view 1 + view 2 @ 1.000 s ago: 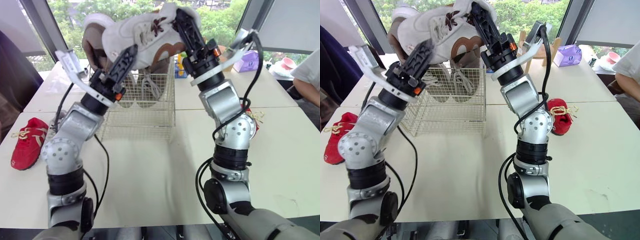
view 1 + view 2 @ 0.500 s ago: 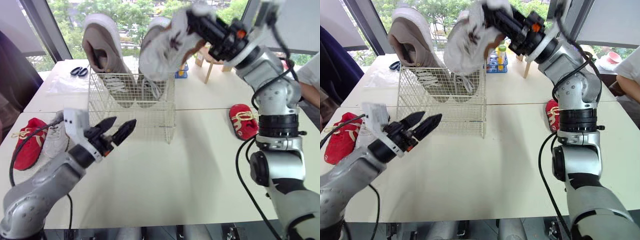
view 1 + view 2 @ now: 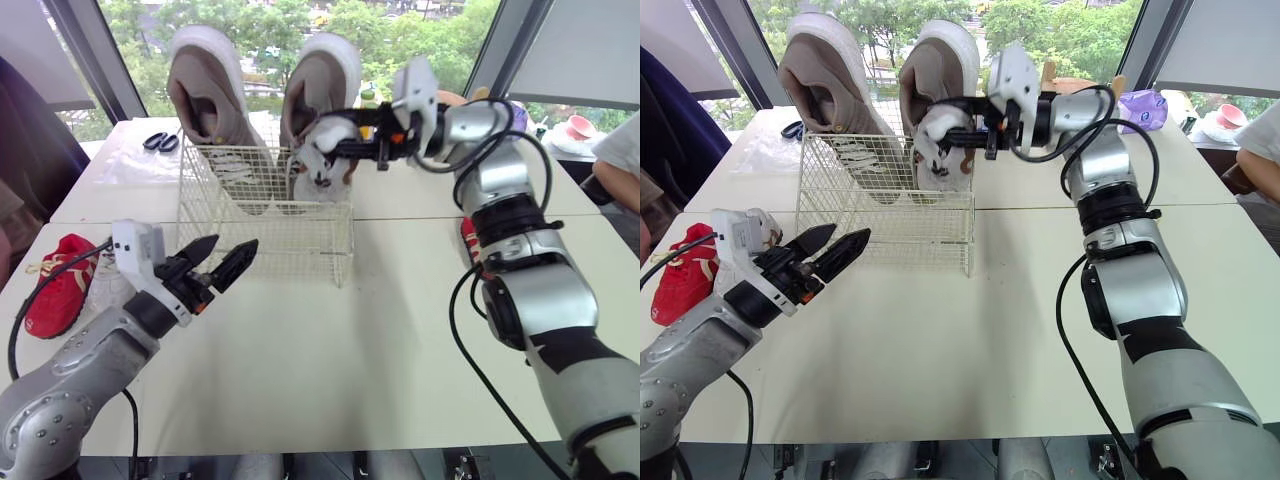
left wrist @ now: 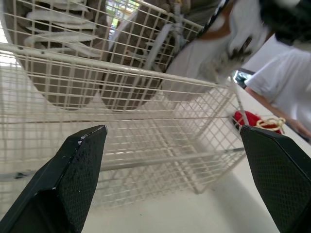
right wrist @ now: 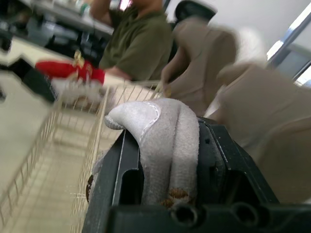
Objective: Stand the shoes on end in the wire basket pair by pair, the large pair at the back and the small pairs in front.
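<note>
Upper centre, two large shoes point(image 3: 205, 90) stand in one wire basket point(image 3: 300, 245), the right gripper point(image 3: 332, 150) clamped on a small white shoe in front of the right-hand one; lower left, the left gripper point(image 3: 235, 243) gapes empty.

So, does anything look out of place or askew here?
Nothing spilled or damaged. Both large beige shoes stand on end in the wire basket, the right gripper shut on a small white shoe. Only oddity: one red shoe lies at the table's left, the other red shoe at its right.
</note>
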`<control>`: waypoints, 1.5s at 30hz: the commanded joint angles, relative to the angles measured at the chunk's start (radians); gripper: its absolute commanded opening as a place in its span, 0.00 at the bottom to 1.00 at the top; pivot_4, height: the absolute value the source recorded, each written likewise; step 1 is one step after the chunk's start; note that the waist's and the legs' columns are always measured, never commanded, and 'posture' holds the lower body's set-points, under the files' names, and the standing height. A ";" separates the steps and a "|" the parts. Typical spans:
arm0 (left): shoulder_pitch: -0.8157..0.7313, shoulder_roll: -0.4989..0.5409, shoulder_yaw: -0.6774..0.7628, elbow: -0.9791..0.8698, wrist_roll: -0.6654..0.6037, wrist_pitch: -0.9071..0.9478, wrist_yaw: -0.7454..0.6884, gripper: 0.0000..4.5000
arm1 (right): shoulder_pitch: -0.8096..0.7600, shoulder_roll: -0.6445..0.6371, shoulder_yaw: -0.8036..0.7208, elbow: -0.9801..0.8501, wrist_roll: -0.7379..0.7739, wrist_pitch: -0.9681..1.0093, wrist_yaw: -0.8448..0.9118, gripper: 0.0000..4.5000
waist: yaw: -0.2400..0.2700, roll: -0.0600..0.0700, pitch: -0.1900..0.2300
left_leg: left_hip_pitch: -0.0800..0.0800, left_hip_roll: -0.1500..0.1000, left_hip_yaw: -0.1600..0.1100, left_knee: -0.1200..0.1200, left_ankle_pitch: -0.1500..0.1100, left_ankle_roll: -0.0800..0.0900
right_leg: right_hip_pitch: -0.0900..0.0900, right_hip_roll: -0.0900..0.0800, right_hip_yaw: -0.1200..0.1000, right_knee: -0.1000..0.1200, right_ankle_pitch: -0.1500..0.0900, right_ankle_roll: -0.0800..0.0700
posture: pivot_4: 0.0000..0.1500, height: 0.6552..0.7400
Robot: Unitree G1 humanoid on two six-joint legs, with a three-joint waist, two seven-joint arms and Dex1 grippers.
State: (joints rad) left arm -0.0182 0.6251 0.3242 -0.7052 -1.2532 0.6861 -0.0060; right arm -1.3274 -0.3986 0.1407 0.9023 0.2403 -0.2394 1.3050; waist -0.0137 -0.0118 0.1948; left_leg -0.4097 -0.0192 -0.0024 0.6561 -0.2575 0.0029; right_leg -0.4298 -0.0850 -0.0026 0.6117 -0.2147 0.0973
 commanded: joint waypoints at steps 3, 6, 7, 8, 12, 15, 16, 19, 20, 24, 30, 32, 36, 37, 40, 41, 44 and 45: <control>-0.003 -0.008 0.000 -0.010 0.029 -0.020 -0.015 1.00 | -0.050 -0.007 -0.028 0.072 -0.058 -0.092 0.001 0.76 | 0.000 0.000 0.000 | 0.000 -0.002 0.000 -0.004 0.002 -0.003 | -0.002 -0.003 0.000 0.000 0.000 0.000 | 1.00 1.00; 0.015 0.001 0.006 -0.010 0.052 -0.015 -0.032 1.00 | -0.050 -0.018 -0.036 0.078 -0.072 -0.096 0.008 0.99 | -0.001 0.000 0.000 | 0.000 -0.002 0.000 -0.006 0.002 -0.004 | -0.003 -0.003 0.000 0.000 0.000 0.000 | 1.00 1.00; 0.023 0.008 0.012 -0.007 0.060 -0.012 -0.037 1.00 | -0.049 -0.023 -0.049 0.064 -0.059 -0.078 0.016 0.99 | -0.001 0.000 0.000 | 0.000 -0.001 0.000 -0.007 0.003 -0.004 | -0.004 -0.003 0.000 0.000 0.000 0.000 | 1.00 1.00; 0.028 0.013 0.020 -0.001 0.064 -0.010 -0.042 1.00 | -0.049 -0.029 -0.061 0.049 -0.048 -0.063 0.021 0.99 | -0.001 0.000 0.000 | 0.000 -0.001 0.000 -0.008 0.003 -0.005 | -0.004 -0.002 0.000 0.000 0.000 0.000 | 1.00 1.00; 0.039 0.039 0.074 0.025 0.052 -0.002 -0.046 1.00 | -0.019 -0.069 -0.122 -0.081 0.018 0.053 0.040 0.99 | -0.001 0.000 0.000 | 0.000 -0.001 0.000 -0.009 0.003 -0.005 | -0.005 -0.003 0.000 0.000 0.000 0.000 | 1.00 1.00; 0.046 0.071 0.148 0.064 0.001 0.009 -0.035 1.00 | 0.050 -0.109 -0.176 -0.325 0.150 0.311 0.053 0.99 | 0.001 0.000 0.000 | 0.000 0.000 -0.001 -0.009 0.003 -0.005 | -0.005 -0.004 0.000 0.000 0.000 0.000 | 1.00 1.00; 0.041 0.086 0.178 0.081 -0.017 0.012 -0.029 1.00 | 0.074 -0.121 -0.195 -0.411 0.201 0.399 0.040 0.99 | 0.002 0.000 0.000 | 0.000 0.000 -0.001 -0.009 0.003 -0.005 | -0.005 -0.004 0.000 0.000 0.000 0.000 | 1.00 1.00; -0.014 0.187 0.256 0.171 0.000 0.059 0.037 1.00 | 0.136 -0.168 -0.243 -0.628 0.318 0.618 -0.015 0.99 | 0.003 0.000 0.000 | 0.000 0.000 -0.002 -0.009 0.003 -0.005 | -0.005 -0.005 0.000 0.001 0.000 0.000 | 1.00 1.00; -0.048 0.232 0.265 0.216 0.016 0.087 0.073 1.00 | 0.152 -0.186 -0.252 -0.679 0.345 0.680 -0.028 0.99 | 0.004 0.000 0.000 | 0.000 0.000 -0.003 -0.009 0.003 -0.005 | -0.005 -0.005 -0.001 0.001 0.000 0.000 | 1.00 1.00; -0.170 0.414 0.175 0.379 0.119 0.243 0.091 1.00 | 0.229 -0.249 -0.250 -0.868 0.460 0.886 -0.033 0.99 | 0.002 0.000 0.000 | 0.000 -0.001 -0.003 -0.009 0.003 -0.005 | -0.004 -0.005 -0.002 0.001 0.000 -0.001 | 1.00 1.00; -0.497 0.534 -0.084 0.726 0.249 0.484 -0.059 1.00 | 0.403 -0.271 -0.158 -1.062 0.460 0.968 -0.071 0.99 | 0.000 -0.002 0.000 | 0.000 -0.001 -0.001 -0.008 0.003 -0.004 | -0.004 0.000 -0.003 0.002 0.002 0.003 | 1.00 1.00; -0.594 0.539 -0.167 0.810 0.318 0.512 -0.138 1.00 | 0.429 -0.263 -0.165 -1.069 0.470 0.977 -0.095 0.99 | 0.000 -0.002 0.001 | 0.000 -0.001 0.000 -0.008 0.003 -0.004 | -0.005 0.001 -0.002 0.002 0.002 0.004 | 1.00 1.00; -0.763 0.524 -0.333 0.996 0.503 0.488 -0.291 1.00 | 0.463 -0.241 -0.186 -1.108 0.492 0.995 -0.162 0.99 | 0.001 -0.003 0.001 | 0.000 -0.002 0.000 -0.008 0.003 -0.005 | -0.005 0.002 -0.002 0.002 0.002 0.004 | 1.00 1.00; -0.802 0.510 -0.367 1.043 0.541 0.476 -0.338 1.00 | 0.472 -0.236 -0.191 -1.118 0.500 1.000 -0.178 0.99 | 0.001 -0.003 0.001 | 0.000 -0.002 0.000 -0.008 0.003 -0.005 | -0.005 0.002 -0.002 0.002 0.002 0.004 | 1.00 1.00; -0.896 0.467 -0.474 1.186 0.673 0.408 -0.479 1.00 | 0.492 -0.237 -0.189 -1.136 0.508 1.011 -0.204 0.99 | 0.002 -0.003 0.001 | 0.000 -0.002 0.000 -0.007 0.003 -0.005 | -0.005 0.003 -0.002 0.002 0.002 0.004 | 1.00 1.00; -0.930 0.445 -0.502 1.257 0.721 0.379 -0.518 1.00 | 0.496 -0.238 -0.187 -1.133 0.502 1.008 -0.211 0.99 | 0.002 -0.003 0.001 | 0.000 -0.002 0.001 -0.007 0.003 -0.005 | -0.005 0.003 -0.002 0.003 0.002 0.004 | 1.00 1.00; -1.063 0.348 -0.567 1.545 0.852 0.307 -0.619 1.00 | 0.490 -0.243 -0.179 -1.100 0.470 0.982 -0.227 0.99 | 0.004 -0.005 0.000 | -0.001 -0.002 0.002 -0.006 0.003 -0.004 | -0.004 0.003 -0.002 0.003 0.002 0.004 | 1.00 1.00; -1.105 0.319 -0.583 1.631 0.893 0.282 -0.653 0.94 | 0.488 -0.243 -0.178 -1.093 0.463 0.975 -0.232 1.00 | 0.004 -0.006 0.001 | -0.001 -0.002 0.003 -0.006 0.003 -0.004 | -0.004 0.004 -0.002 0.003 0.002 0.004 | 1.00 1.00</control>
State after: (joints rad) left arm -1.0712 0.9492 -0.2444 0.8241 -0.4345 1.0158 -0.6031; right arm -0.8227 -0.6347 -0.0157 -0.1874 0.7113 0.7603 1.0819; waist -0.0093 -0.0176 0.1956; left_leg -0.4108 -0.0220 0.0016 0.6509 -0.2543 -0.0013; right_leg -0.4338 -0.0814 -0.0052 0.6146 -0.2128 0.1015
